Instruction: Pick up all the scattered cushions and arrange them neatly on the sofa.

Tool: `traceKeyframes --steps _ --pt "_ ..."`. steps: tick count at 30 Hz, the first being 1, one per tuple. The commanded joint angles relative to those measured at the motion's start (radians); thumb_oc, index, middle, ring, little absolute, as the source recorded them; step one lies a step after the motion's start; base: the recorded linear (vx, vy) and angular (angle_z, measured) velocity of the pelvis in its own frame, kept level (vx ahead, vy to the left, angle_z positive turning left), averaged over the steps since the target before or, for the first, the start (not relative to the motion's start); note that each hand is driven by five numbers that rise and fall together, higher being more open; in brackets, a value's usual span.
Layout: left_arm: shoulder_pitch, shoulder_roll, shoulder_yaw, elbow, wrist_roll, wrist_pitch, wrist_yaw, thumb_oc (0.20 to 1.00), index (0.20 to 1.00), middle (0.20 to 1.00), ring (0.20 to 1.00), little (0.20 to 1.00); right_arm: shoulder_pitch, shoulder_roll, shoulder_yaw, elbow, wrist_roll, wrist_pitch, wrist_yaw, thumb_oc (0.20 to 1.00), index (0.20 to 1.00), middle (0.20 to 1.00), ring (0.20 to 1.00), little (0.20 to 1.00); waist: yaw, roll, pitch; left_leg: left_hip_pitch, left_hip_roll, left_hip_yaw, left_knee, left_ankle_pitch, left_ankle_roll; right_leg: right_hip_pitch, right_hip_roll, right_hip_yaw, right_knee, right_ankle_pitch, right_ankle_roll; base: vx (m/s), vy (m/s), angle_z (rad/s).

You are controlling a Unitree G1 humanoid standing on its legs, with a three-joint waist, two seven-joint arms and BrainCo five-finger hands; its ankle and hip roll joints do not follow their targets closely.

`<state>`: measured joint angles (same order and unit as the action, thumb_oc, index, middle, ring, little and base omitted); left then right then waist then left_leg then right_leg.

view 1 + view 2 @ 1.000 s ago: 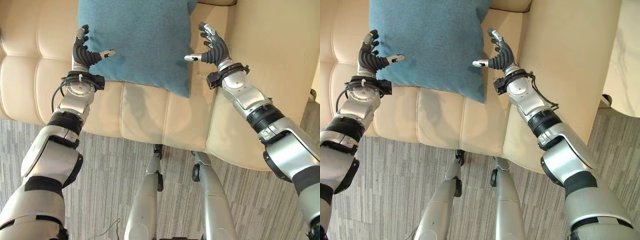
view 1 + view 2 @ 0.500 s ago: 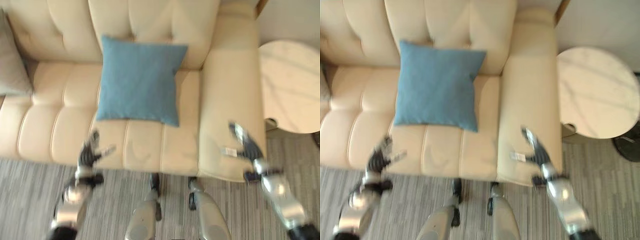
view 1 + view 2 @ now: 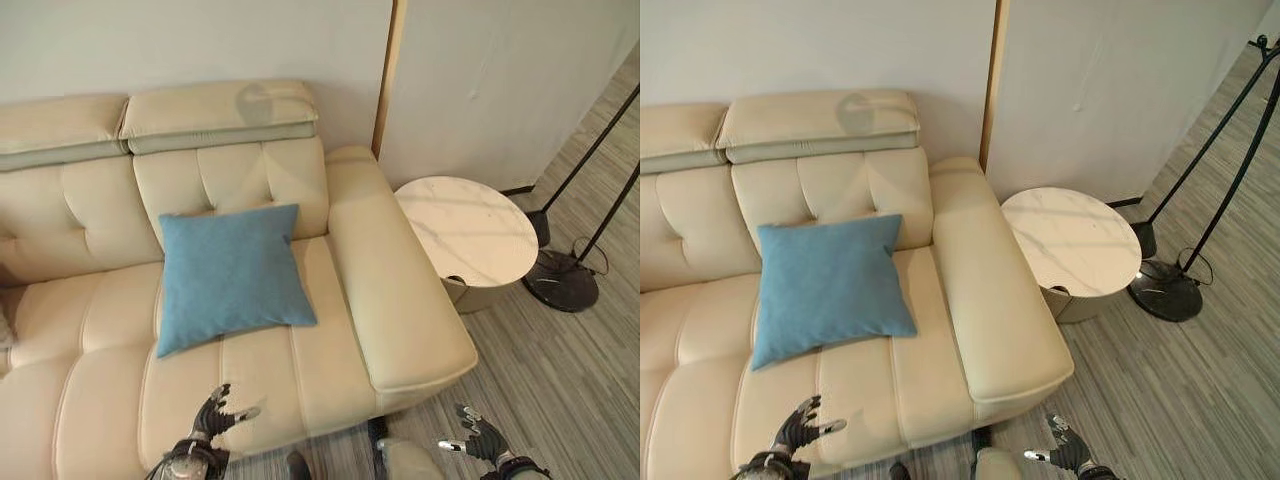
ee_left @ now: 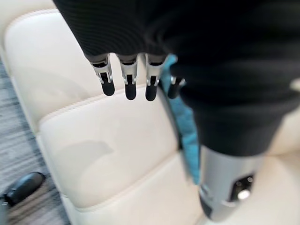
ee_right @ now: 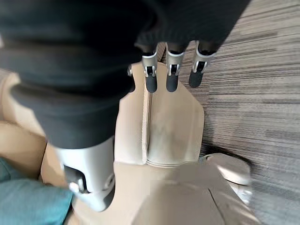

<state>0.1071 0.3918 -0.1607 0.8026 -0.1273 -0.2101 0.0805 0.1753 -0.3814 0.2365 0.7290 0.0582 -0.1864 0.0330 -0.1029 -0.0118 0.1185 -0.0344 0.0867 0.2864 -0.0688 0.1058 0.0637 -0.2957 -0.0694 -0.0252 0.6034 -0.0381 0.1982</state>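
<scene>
A blue square cushion (image 3: 232, 275) rests on the cream sofa's seat (image 3: 290, 365) and leans against the backrest, near the right armrest (image 3: 395, 300). My left hand (image 3: 215, 415) hovers low over the seat's front edge, open and empty, well short of the cushion. My right hand (image 3: 478, 440) is open and empty over the floor, in front of the armrest. In the left wrist view the straight fingers (image 4: 126, 84) point over the seat, with the cushion's edge (image 4: 185, 126) beyond. In the right wrist view the fingers (image 5: 168, 77) are over the armrest (image 5: 164, 126).
A round white marble side table (image 3: 465, 228) stands right of the armrest. Beyond it a floor lamp's dark base (image 3: 560, 280) and thin poles stand on the striped grey floor (image 3: 560, 380). A wall runs behind the sofa.
Both hands have left the blue cushion's sides and dropped back toward the sofa's front edge. The camera has pulled back and up, so more of the sofa shows. The cushion stays put.
</scene>
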Motion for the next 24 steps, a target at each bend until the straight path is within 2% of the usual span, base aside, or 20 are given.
traceKeyframes --steps 1,4,5,7,8,10,11,13,14,15,19,24 --pt "-0.005 0.042 0.048 -0.023 0.029 -0.025 0.027 1.0 1.0 1.0 1.0 1.0 -0.045 -0.02 -0.011 -0.094 -0.006 -0.03 -0.028 1.0 1.0 1.0 1.0 1.0 0.035 -0.045 0.013 -0.038 -0.028 -0.078 0.03 -0.068 -0.079 0.213 -0.02 -0.008 -0.197 0.018 -0.022 -0.23 -0.23 -0.03" --pt "-0.008 0.036 0.049 -0.025 0.019 -0.028 0.027 1.0 1.0 1.0 1.0 1.0 -0.057 -0.021 -0.005 -0.094 0.0 -0.025 -0.031 1.0 1.0 1.0 1.0 1.0 0.063 -0.065 0.0 -0.096 -0.026 -0.076 0.038 -0.028 -0.105 0.312 0.004 -0.021 -0.433 -0.096 -0.059 -0.15 -0.189 -0.17" --pt "-0.009 0.034 0.051 -0.022 0.022 -0.029 0.03 1.0 1.0 1.0 1.0 1.0 -0.058 -0.026 -0.004 -0.098 -0.001 -0.025 -0.035 1.0 1.0 1.0 1.0 1.0 0.066 -0.068 -0.001 -0.116 -0.018 -0.078 0.044 -0.015 -0.113 0.33 0.01 -0.022 -0.489 -0.102 -0.067 -0.18 -0.21 -0.13" --pt "-0.014 0.031 0.05 -0.022 0.018 -0.028 0.034 1.0 1.0 1.0 1.0 1.0 -0.064 -0.035 0.0 -0.103 -0.003 -0.026 -0.037 1.0 1.0 1.0 1.0 1.0 0.066 -0.065 0.005 -0.141 -0.008 -0.08 0.051 0.004 -0.125 0.328 0.021 -0.016 -0.518 -0.098 -0.075 -0.19 -0.143 -0.06" --pt "-0.019 0.027 0.046 -0.034 0.009 -0.028 0.036 1.0 1.0 1.0 1.0 1.0 -0.063 -0.057 -0.002 -0.113 -0.013 -0.023 -0.042 1.0 1.0 1.0 1.0 1.0 0.068 -0.06 0.023 -0.18 0.011 -0.094 0.073 0.036 -0.152 0.323 0.032 -0.009 -0.546 -0.088 -0.09 -0.25 -0.12 0.06" --pt "-0.021 0.026 0.042 -0.042 0.005 -0.031 0.034 1.0 1.0 1.0 1.0 1.0 -0.066 -0.067 -0.001 -0.114 -0.015 -0.023 -0.046 1.0 1.0 1.0 1.0 1.0 0.069 -0.06 0.033 -0.195 0.009 -0.117 0.094 0.027 -0.156 0.315 0.031 -0.012 -0.55 -0.081 -0.095 -0.21 -0.082 0.0" --pt "-0.026 0.024 0.037 -0.045 0.004 -0.032 0.03 1.0 1.0 1.0 1.0 1.0 -0.071 -0.078 -0.003 -0.117 -0.015 -0.023 -0.049 1.0 1.0 1.0 1.0 1.0 0.068 -0.063 0.043 -0.198 -0.005 -0.151 0.126 -0.003 -0.15 0.304 0.027 -0.013 -0.55 -0.072 -0.097 -0.19 -0.036 -0.12" --pt "-0.022 0.012 0.037 -0.033 0.005 -0.033 0.021 1.0 1.0 1.0 1.0 1.0 -0.071 -0.084 -0.008 -0.108 -0.01 -0.024 -0.046 1.0 1.0 1.0 1.0 1.0 0.056 -0.078 0.035 -0.167 -0.042 -0.206 0.211 -0.102 -0.142 0.276 0.0 -0.015 -0.557 -0.044 -0.094 -0.21 -0.019 -0.02" --pt "-0.022 0.012 0.037 -0.033 0.005 -0.033 0.021 1.0 1.0 1.0 1.0 1.0 -0.071 -0.085 -0.008 -0.108 -0.01 -0.024 -0.046 1.0 1.0 1.0 1.0 1.0 0.056 -0.078 0.036 -0.166 -0.041 -0.206 0.213 -0.104 -0.142 0.278 0.001 -0.016 -0.558 -0.044 -0.094 -0.07 0.052 0.19" --pt "-0.003 0.006 0.042 -0.037 0.0 -0.034 0.022 1.0 1.0 1.0 1.0 1.0 -0.063 -0.079 0.0 -0.106 -0.02 -0.023 -0.042 1.0 1.0 1.0 1.0 1.0 0.055 -0.069 0.023 -0.119 -0.052 -0.253 0.189 -0.124 -0.138 0.272 0.01 -0.004 -0.56 -0.04 -0.095 0.02 0.055 0.18" --pt "0.009 0.012 0.045 -0.039 -0.002 -0.038 0.016 1.0 1.0 1.0 1.0 1.0 -0.044 -0.07 -0.004 -0.096 -0.025 -0.025 -0.034 1.0 1.0 1.0 1.0 1.0 0.043 -0.062 -0.01 -0.064 -0.048 -0.244 0.108 -0.113 -0.131 0.284 0.012 -0.013 -0.575 -0.035 -0.092 0.05 0.06 -0.07" --pt "0.014 0.021 0.064 -0.039 -0.014 -0.032 0.015 1.0 1.0 1.0 1.0 1.0 -0.043 -0.049 -0.004 -0.073 -0.004 -0.012 -0.027 1.0 1.0 1.0 1.0 1.0 0.049 -0.061 -0.034 0.004 -0.054 -0.235 0.024 -0.1 -0.124 0.305 0.009 -0.017 -0.582 -0.024 -0.083 0.03 0.07 0.09"
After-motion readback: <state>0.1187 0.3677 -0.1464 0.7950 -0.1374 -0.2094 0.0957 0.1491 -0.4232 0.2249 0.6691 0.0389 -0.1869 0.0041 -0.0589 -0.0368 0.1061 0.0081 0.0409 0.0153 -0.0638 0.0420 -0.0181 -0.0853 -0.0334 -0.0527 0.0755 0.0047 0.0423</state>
